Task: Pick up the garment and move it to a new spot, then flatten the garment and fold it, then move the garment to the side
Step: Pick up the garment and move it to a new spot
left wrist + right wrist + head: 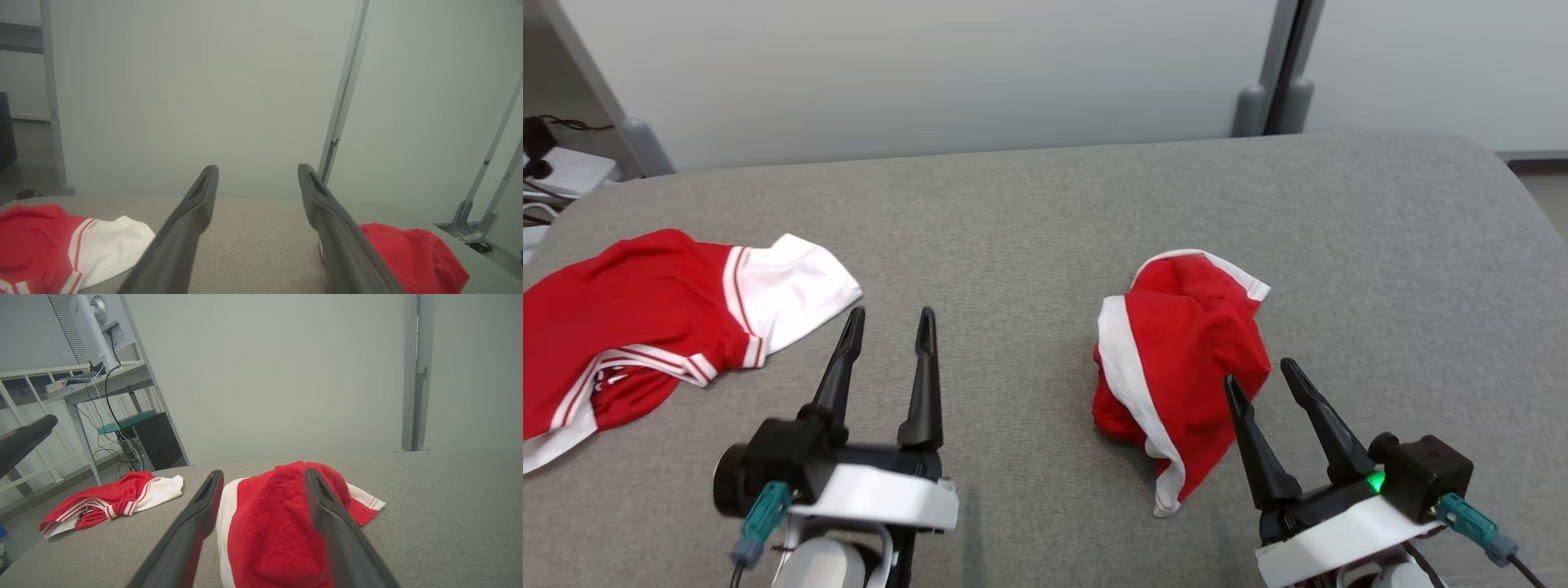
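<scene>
Head view: the crumpled garment [1184, 359] lies bunched on the grey tabletop [1013, 245], red with a white band. The right gripper [1260, 371] hangs at its near edge, jaws spread and empty, tips over the red cloth. The left gripper [891, 314], likewise released and holding nothing, sits well left of the garment over bare cloth. Picking it up looks like the step in hand. It would go best with a pinch on the white-banded hem rather than the heap's crown, so the cloth unfurls as it rises.

Left wrist view: the crumpled garment [416, 253] shows beyond the right-hand finger. Far to its left lies a second garment [41, 241], red with a white sleeve, well apart.

Right wrist view: the crumpled garment [269, 531] fills the gap between the spread fingers, a clear approach. The second garment is the only thing that could be dragged along, so any new spot should be kept off it. A desk [102, 379] stands off the tabletop beyond it.
</scene>
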Motion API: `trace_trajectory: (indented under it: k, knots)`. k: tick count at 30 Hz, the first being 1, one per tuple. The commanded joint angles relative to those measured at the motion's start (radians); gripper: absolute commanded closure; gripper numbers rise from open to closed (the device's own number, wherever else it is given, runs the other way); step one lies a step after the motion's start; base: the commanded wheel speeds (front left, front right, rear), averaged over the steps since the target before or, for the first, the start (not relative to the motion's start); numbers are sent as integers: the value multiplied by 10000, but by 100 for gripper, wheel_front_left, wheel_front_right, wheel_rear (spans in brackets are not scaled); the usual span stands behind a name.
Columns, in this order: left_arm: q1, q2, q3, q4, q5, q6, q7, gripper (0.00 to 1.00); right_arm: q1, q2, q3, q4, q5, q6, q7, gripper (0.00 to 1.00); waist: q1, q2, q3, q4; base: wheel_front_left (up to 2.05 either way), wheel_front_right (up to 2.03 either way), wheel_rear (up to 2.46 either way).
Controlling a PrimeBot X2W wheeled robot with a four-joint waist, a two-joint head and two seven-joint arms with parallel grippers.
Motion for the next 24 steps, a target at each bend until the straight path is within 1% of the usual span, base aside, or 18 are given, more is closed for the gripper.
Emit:
trace_trajectory:
  k: [1, 5, 8, 11, 20, 24]
  knots:
    - [65, 60, 520, -388, 254, -111, -57, 0, -21, -50, 169, -220, 33, 14, -132, 0, 0, -1, -221, 296, 0, 0, 0]
    - [634, 60, 843, -515, 399, -163, -57, 0, 283, -93, -59, -271, -72, 14, -132, 0, 0, -1, -388, 618, 0, 0, 0]
    - [937, 60, 1016, -480, 519, -43, -57, 0, 565, -120, -265, -256, -318, 14, -132, 0, 0, -1, -520, 736, 0, 0, 0]
    - [1250, 60, 1167, -383, 695, 35, -57, 0, 756, -113, -375, -216, -509, 14, -132, 0, 0, -1, -600, 702, 0, 0, 0]
    - [2206, 60, 1645, -540, 989, -76, -57, 0, 1394, 36, -1070, -255, -834, 14, -132, 0, 0, -1, -842, 478, 0, 0, 0]
    - [2455, 60, 1852, -598, 1164, -166, -57, 0, 1544, 94, -1156, -269, -880, 14, -132, 0, 0, -1, -875, 411, 0, 0, 0]
